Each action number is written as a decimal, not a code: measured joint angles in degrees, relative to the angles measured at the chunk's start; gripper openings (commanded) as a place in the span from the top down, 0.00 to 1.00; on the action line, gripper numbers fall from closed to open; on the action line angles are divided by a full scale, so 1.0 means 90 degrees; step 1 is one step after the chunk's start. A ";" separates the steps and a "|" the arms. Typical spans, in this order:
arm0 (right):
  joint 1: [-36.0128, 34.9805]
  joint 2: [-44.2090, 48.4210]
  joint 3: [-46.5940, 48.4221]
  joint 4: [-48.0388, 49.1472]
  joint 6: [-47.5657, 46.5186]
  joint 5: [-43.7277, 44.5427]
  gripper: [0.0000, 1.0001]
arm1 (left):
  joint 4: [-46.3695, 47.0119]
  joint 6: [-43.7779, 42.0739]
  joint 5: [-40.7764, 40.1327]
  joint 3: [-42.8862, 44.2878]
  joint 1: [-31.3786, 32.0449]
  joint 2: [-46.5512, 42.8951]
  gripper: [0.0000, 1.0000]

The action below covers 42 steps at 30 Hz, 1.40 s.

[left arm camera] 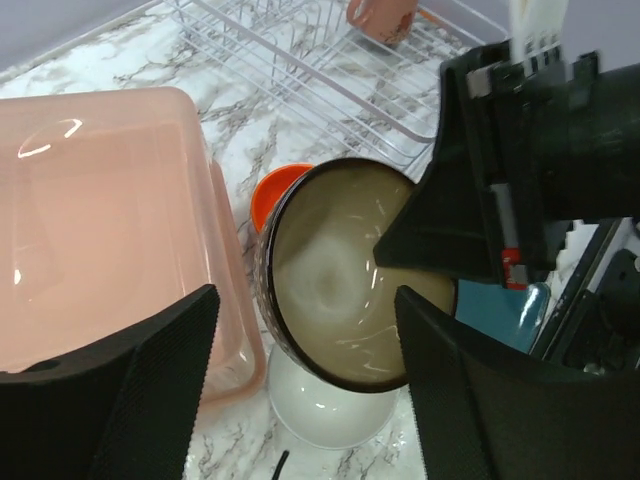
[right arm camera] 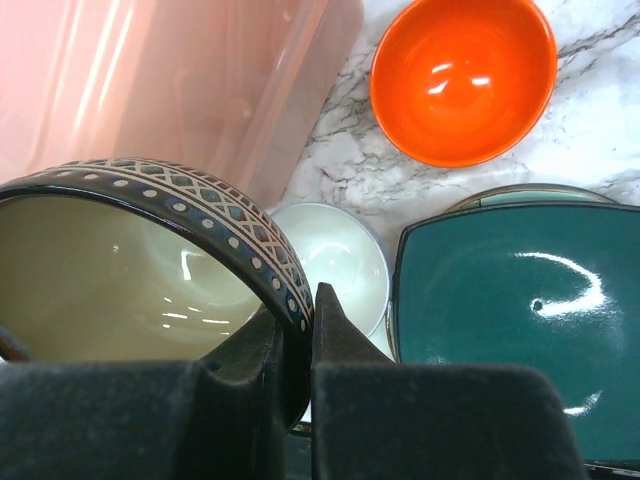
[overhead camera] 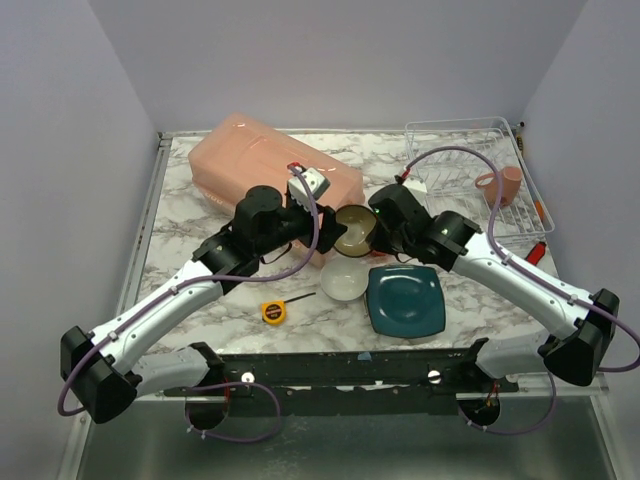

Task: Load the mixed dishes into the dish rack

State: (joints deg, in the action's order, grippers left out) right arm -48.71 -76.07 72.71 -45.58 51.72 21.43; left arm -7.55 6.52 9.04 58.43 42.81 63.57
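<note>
A dark bowl (overhead camera: 353, 228) with a tan inside and a patterned outer band (right arm camera: 130, 260) hangs tilted above the table. My right gripper (right arm camera: 305, 310) is shut on its rim, one finger inside and one outside. My left gripper (left arm camera: 305, 300) is open, its fingers (left arm camera: 150, 390) on either side of the same bowl (left arm camera: 340, 280). Under it sits a white bowl (overhead camera: 342, 280). An orange bowl (right arm camera: 462, 78) lies behind. The teal square plate (overhead camera: 405, 300) rests on a pale-green plate rim (right arm camera: 530, 193). The pinkish mug (overhead camera: 505, 185) is in the wire dish rack (overhead camera: 470, 170).
A big pink plastic tub (overhead camera: 270, 165) lies at the back left, close to the left gripper (overhead camera: 318, 222). A yellow tape measure (overhead camera: 273, 311) sits near the front. A red-handled tool (overhead camera: 537, 250) lies beside the rack's front right corner.
</note>
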 measured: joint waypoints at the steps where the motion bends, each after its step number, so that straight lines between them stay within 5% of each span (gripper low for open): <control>1: -0.0015 0.0000 0.0061 -0.0051 0.0010 0.0100 1.00 | -0.0002 -0.0034 -0.0027 0.0000 0.0024 0.0039 0.36; 20: -0.0503 -0.0002 0.0345 -0.0085 -0.0328 0.0454 1.00 | -0.0605 -0.0435 -0.0937 0.0296 0.0301 0.0593 0.63; 25: -0.0590 -0.0010 0.0427 -0.0090 -0.0423 0.0461 1.00 | -0.0588 -0.0430 -0.1066 0.0384 0.0364 0.0646 0.98; 27: -0.0639 -0.0010 0.0440 -0.0061 -0.0425 0.0474 1.00 | -0.0576 -0.0386 -0.1180 0.0415 0.0355 0.0646 1.00; 28: -0.0663 -0.0012 0.0440 -0.0010 -0.0432 0.0478 0.91 | -0.0585 -0.0398 -0.1231 0.0423 0.0340 0.0646 1.00; 31: -0.0675 -0.0010 0.0440 0.0061 -0.0619 0.0432 0.42 | -0.0588 -0.0430 -0.1294 0.0420 0.0340 0.0629 1.00; 35: -0.0665 0.0112 0.0440 0.0287 -0.0855 0.0255 0.15 | -0.0656 -0.0522 -0.1120 0.0180 0.0330 0.0435 1.00; 42: -0.0665 0.0355 0.0347 0.0299 -0.1098 -0.0044 0.08 | -0.0763 -0.0270 -0.0299 0.0002 0.0117 -0.0029 1.00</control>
State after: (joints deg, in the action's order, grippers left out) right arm -54.70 -72.88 75.83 -42.89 41.85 21.04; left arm -14.41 4.10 6.35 58.46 43.86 63.31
